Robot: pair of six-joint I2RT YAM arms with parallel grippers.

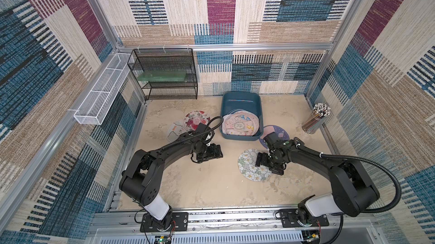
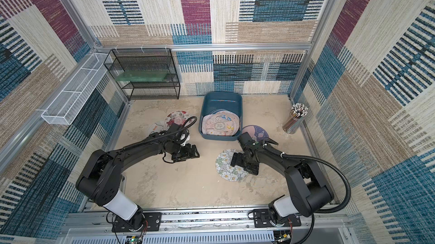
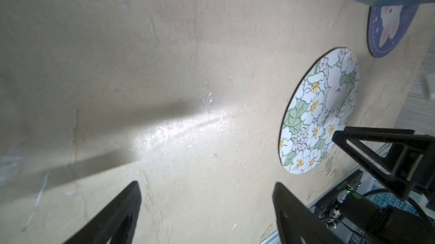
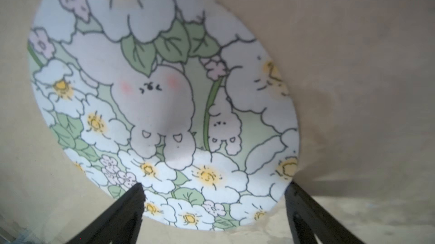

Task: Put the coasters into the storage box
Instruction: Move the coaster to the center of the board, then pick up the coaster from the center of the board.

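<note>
Flower-print coaster: flat on the table, on the robot's side of the storage box, its near edge lying between the tips of the right gripper, jaws wide and empty. Left gripper: likewise spread, holding nothing, over bare table off to the side; right arm judged nearer.

Robot lab cell: aluminium frame, carpet-patterned walls, rail-mounted arms.
</note>
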